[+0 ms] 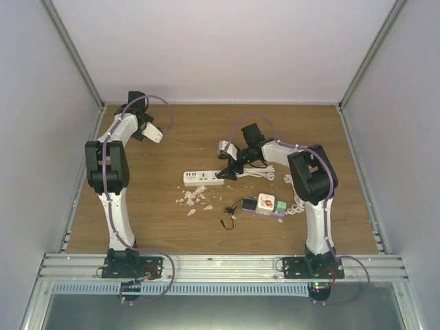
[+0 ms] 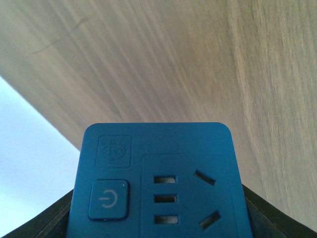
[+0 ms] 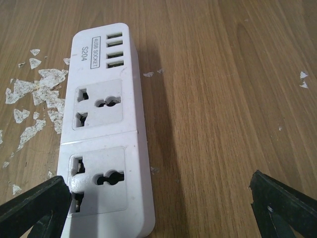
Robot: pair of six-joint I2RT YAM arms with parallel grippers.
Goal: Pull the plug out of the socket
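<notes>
Two flat sockets show on your smooth white power strip (image 3: 106, 144); your right gripper (image 3: 158, 198) is spread wide. Your left gripper (image 1: 152, 133) squeezes a round-cornered blue block (image 2: 153, 183).

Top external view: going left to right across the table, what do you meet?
left hand holding a blue socket block → white power strip → right hand, open → multicoloured adapter cluster → white coiled cable. Paper scraps overlap the strip, so left out.
</notes>
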